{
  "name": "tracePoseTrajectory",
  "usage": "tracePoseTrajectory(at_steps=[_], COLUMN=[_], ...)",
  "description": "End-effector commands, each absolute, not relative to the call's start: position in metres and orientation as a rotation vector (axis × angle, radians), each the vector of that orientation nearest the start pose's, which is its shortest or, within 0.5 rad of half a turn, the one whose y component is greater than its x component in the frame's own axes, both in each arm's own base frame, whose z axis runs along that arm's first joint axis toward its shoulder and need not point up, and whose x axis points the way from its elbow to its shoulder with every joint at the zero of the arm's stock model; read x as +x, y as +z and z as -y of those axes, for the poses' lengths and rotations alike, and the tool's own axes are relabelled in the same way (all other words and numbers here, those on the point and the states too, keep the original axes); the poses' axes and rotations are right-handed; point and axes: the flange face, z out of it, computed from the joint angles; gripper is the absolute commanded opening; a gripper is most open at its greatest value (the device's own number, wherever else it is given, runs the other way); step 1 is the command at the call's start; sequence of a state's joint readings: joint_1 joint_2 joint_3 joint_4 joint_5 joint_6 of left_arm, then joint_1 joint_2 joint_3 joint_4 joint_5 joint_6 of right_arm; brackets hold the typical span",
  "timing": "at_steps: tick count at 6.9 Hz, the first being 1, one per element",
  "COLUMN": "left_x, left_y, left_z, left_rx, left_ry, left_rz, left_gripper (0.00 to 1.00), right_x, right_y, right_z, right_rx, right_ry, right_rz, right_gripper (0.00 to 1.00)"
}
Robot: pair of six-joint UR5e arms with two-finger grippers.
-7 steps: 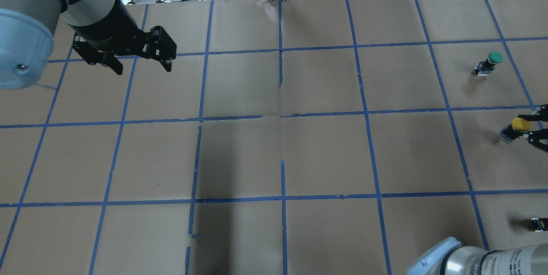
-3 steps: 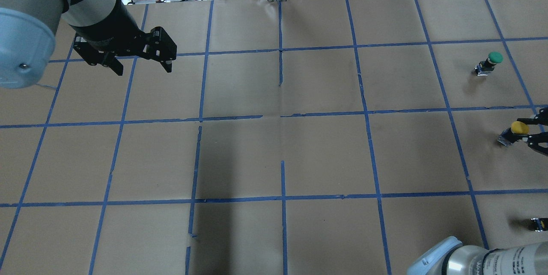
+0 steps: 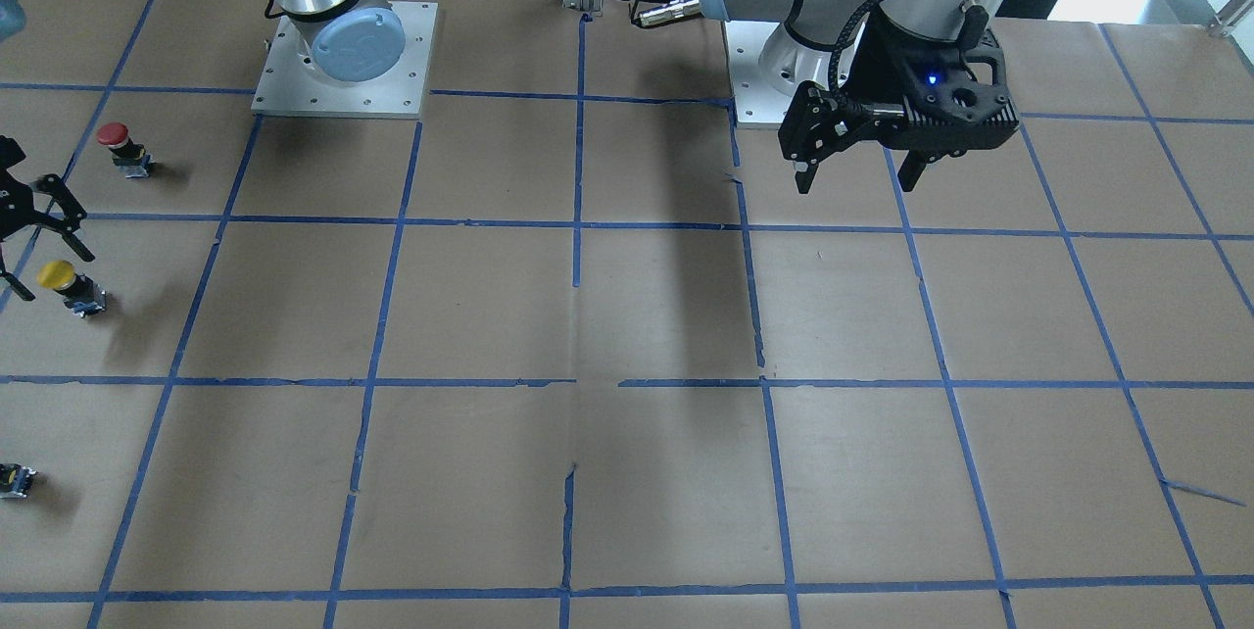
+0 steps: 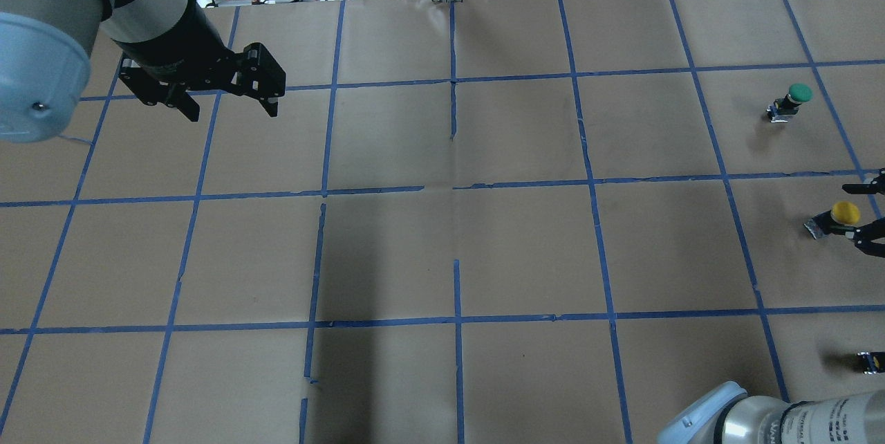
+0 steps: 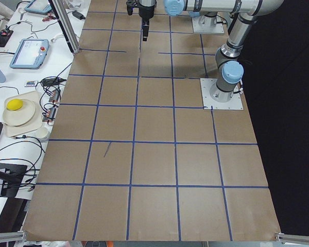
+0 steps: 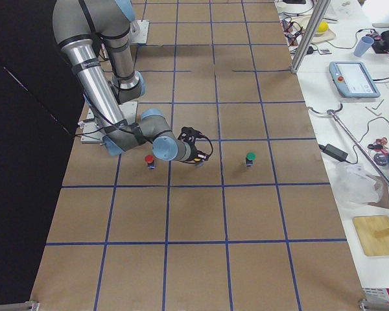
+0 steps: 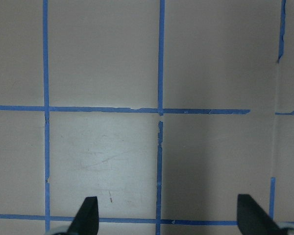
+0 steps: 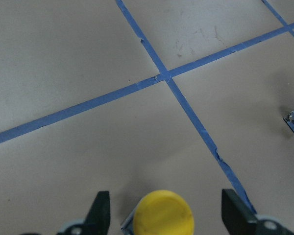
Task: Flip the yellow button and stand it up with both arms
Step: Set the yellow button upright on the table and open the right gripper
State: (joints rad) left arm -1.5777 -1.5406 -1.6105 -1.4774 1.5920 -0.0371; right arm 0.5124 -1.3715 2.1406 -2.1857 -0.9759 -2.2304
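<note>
The yellow button [image 4: 843, 213] stands on the brown paper at the table's right edge, yellow cap up on its grey-black body. It also shows in the front view [image 3: 59, 275] and in the right wrist view [image 8: 163, 216]. My right gripper [image 4: 853, 211] is open, one finger on each side of the button and apart from the cap; the right wrist view [image 8: 167, 214] shows the gaps. My left gripper [image 4: 230, 112] is open and empty, hovering over the far left of the table, far from the button. It also shows in the front view [image 3: 854, 185] and the left wrist view [image 7: 169, 218].
A green-capped button [image 4: 795, 95] stands beyond the yellow one. A red-capped button [image 3: 118, 139] stands on the robot's side of it. The red one's small black-grey body shows at the right edge. Blue tape lines grid the brown paper.
The right gripper's fingers have spread apart and let go of the yellow button, which now stands a little closer to the robot. The left arm has barely moved.
</note>
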Motion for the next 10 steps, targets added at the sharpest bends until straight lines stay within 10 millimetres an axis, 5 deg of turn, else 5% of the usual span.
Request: tracePoseTrajectory(at_steps=[1,4,7,10], left_x=[-0.135,-0.135,-0.134,-0.134], left_y=[0.493,0.493,0.494,0.497], left_z=[0.487,0.487,0.486,0.483], left_rx=[-0.047,-0.047,-0.049,-0.049], left_ry=[-0.132,-0.132,-0.135,-0.142], left_rz=[-3.119,-3.117,-3.117,-3.117], left_gripper=[1.0,1.0,1.0,1.0], right_x=[-0.303,-0.32,-0.249,-0.186], right_y=[0.215,0.25,0.336,0.384], right_z=[0.387,0.397,0.404,0.406], right_rx=[-1.489,-1.084,-0.725,-0.224], right_ry=[-0.889,-0.718,-0.553,-0.365], right_rz=[-2.493,-2.737,-2.953,-3.091], right_gripper=[1.0,1.0,1.0,1.0])
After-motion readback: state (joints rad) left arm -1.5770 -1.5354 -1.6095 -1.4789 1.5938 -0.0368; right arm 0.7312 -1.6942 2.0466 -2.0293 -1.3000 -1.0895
